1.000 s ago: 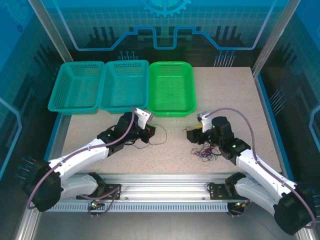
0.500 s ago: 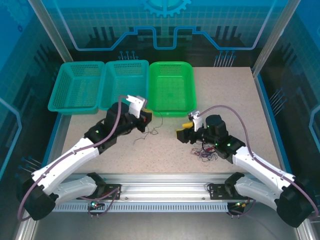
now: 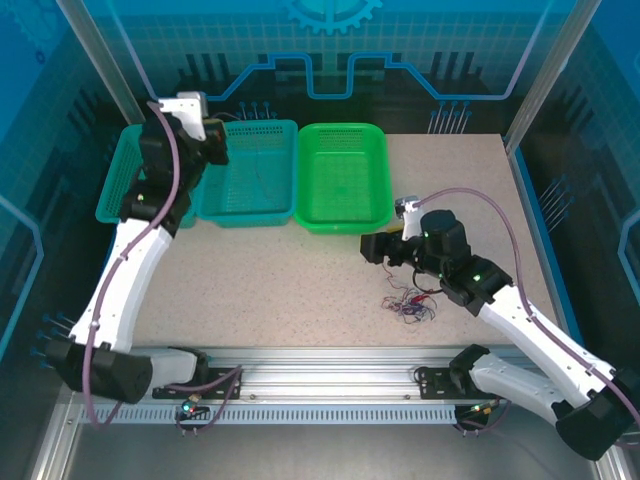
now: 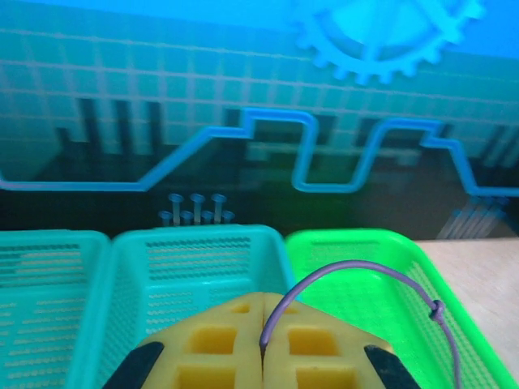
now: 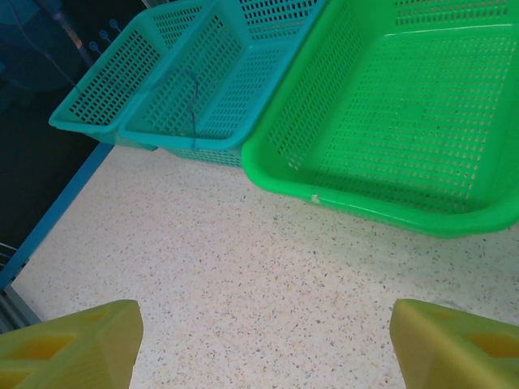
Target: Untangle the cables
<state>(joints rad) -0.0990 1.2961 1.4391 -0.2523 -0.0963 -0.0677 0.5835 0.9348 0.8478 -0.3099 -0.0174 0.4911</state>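
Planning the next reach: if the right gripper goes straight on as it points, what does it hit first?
Probably the bare table ahead of the right gripper, short of the green basket; depth unclear.

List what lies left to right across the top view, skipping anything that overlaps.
left teal basket → middle teal basket → green basket → cable pile
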